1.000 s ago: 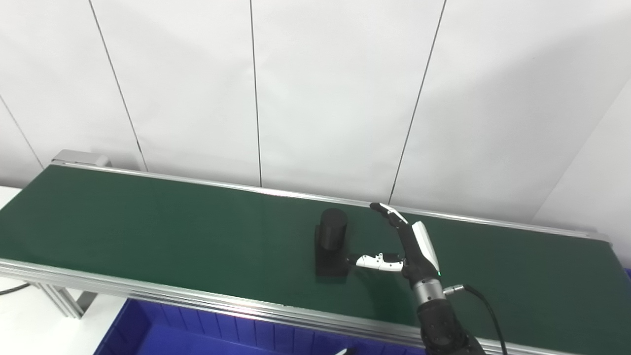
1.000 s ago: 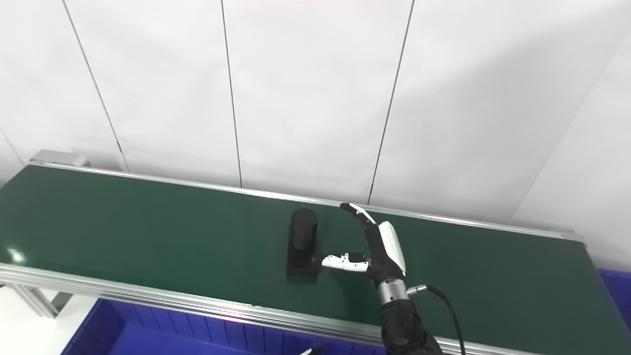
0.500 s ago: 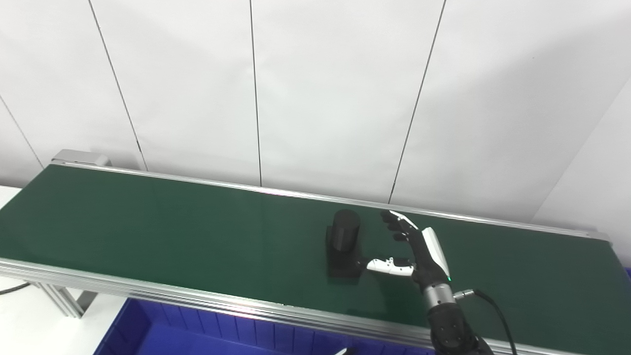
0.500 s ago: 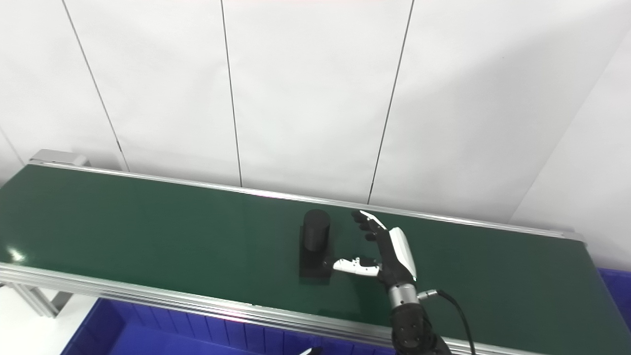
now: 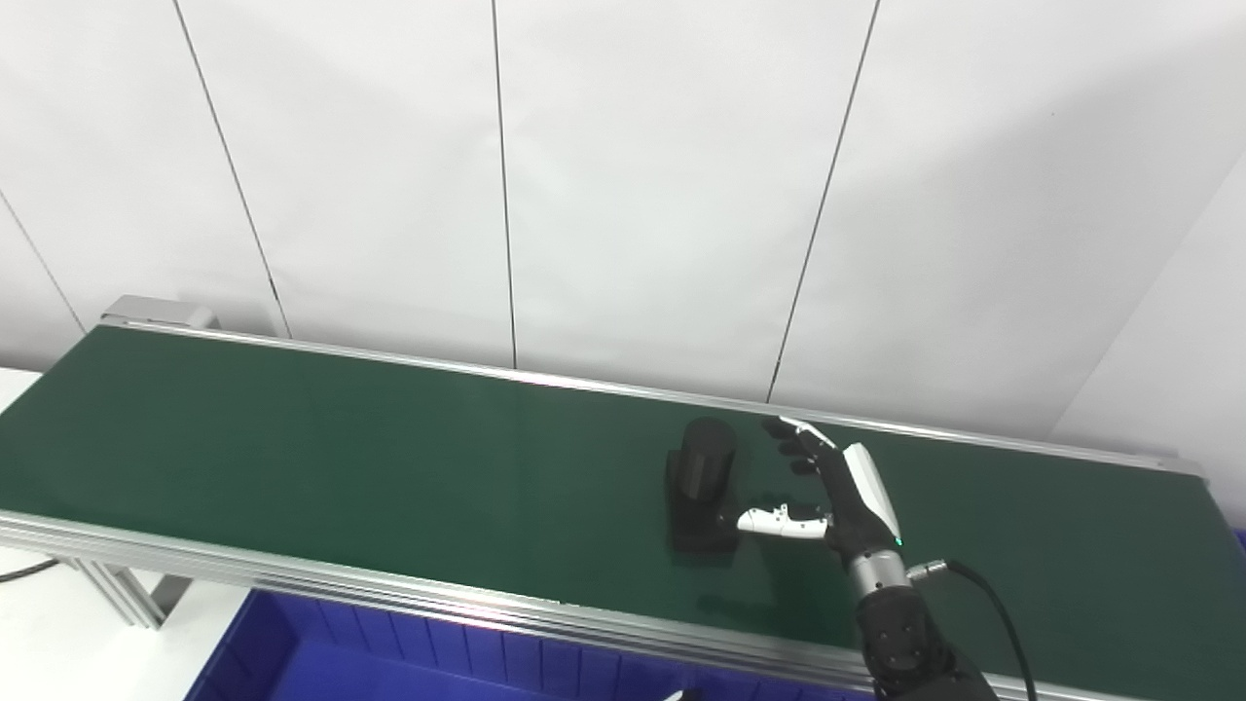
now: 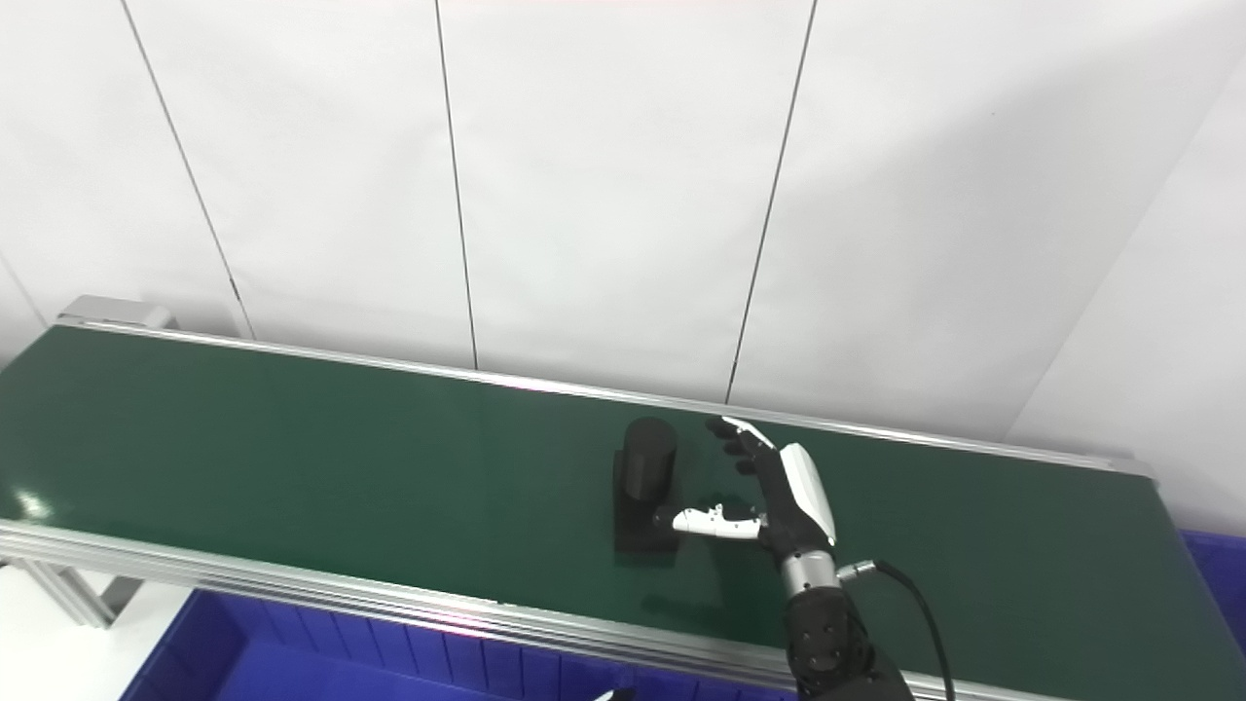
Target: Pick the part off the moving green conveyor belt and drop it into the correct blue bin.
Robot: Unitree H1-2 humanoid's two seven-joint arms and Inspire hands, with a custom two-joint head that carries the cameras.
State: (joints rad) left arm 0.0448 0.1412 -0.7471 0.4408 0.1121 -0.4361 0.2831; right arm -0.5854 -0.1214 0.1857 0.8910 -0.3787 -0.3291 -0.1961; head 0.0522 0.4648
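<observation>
- Left eye view: right hand (image 5: 827, 492) spread, holding nothing, just beside the black part (image 5: 703, 484) on the green conveyor belt (image 5: 341, 458).
- Step: reaching to grasp (thumb near its base).
- Next, likely: close around the cylinder, matching belt drift.
- Blue bin (image 5: 321, 657) waits below.

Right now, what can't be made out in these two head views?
- Left hand: only a sliver at the bottom edge of both views; open or shut unknown.
- Blue bin: cut off by the bottom edge and hidden behind the belt frame; contents unseen.
- Part: black on dark belt; whether the right hand touches it is unclear.
</observation>
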